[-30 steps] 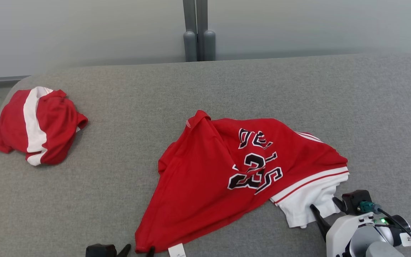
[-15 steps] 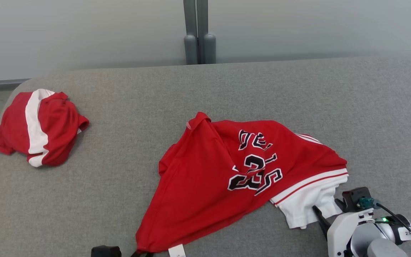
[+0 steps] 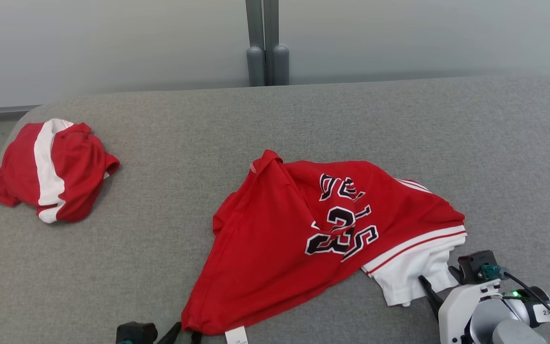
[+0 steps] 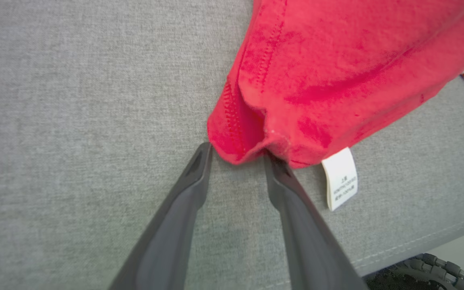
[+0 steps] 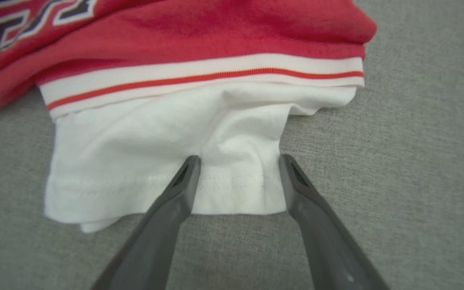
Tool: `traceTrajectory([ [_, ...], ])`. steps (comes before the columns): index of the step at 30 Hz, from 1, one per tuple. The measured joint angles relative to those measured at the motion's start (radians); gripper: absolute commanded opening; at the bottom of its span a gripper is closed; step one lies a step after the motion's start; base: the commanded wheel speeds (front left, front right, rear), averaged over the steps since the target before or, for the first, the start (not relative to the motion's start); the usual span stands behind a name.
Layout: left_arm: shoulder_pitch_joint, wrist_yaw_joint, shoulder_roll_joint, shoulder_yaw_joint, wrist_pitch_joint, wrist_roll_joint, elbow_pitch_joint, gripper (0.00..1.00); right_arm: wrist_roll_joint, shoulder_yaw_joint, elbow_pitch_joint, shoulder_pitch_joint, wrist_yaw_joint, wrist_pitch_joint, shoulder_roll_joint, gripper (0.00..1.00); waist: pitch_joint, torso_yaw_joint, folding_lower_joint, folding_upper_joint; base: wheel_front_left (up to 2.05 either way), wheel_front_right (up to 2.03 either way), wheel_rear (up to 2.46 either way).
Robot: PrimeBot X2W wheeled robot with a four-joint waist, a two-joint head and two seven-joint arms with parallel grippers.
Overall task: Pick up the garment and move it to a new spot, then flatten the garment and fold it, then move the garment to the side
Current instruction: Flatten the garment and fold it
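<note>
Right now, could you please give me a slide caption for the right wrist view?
Right gripper, jaws open, poised over the white edge of the red jersey lying on grey upholstery.

Points the left gripper [image 4: 238,152] at the near hem corner of the crumpled red jersey with white trim [image 3: 265,248], dark fingers parted, tips touching either side of that corner. Lays the right gripper [image 5: 239,159], below its pale right wrist [image 3: 461,310], over the jersey's white sleeve end, fingers spread wide, straddling the hem.
</note>
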Motion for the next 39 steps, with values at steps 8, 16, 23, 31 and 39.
traceTrajectory([
  [8, -0.035, 0.0, 0.008, -0.036, -0.006, -0.001, -0.005, 0.58, -0.001, 0.011, -0.008, -0.005, 0.0, 0.026, 0.006, 1.0, 0.018, -0.006, 0.0, 0.0, 0.0, 0.0, 0.0],
  [16, -0.078, -0.002, 0.011, -0.083, -0.027, -0.018, 0.026, 0.0, 0.042, 0.056, -0.009, -0.026, -0.002, 0.053, 0.005, 0.0, 0.034, -0.018, 0.0, 0.0, 0.0, 0.0, 0.0],
  [23, -0.1, -0.002, 0.028, -0.109, -0.05, -0.057, 0.04, 0.0, 0.166, 0.08, -0.038, -0.018, -0.001, 0.058, 0.0, 0.0, 0.02, -0.026, 0.0, 0.0, 0.0, 0.0, 0.0],
  [31, -0.002, -0.003, 0.071, -0.065, -0.07, -0.172, -0.161, 0.0, 0.403, -0.046, -0.308, 0.106, -0.001, 0.05, -0.044, 0.0, -0.039, -0.027, 0.0, 0.0, 0.0, 0.0, 0.0],
  [39, 0.074, 0.029, 0.097, -0.016, -0.051, -0.233, -0.444, 0.0, 0.503, -0.228, -0.661, 0.174, -0.001, 0.125, -0.067, 0.0, -0.083, -0.043, 0.0, 0.0, 0.0, 0.0, 0.0],
])
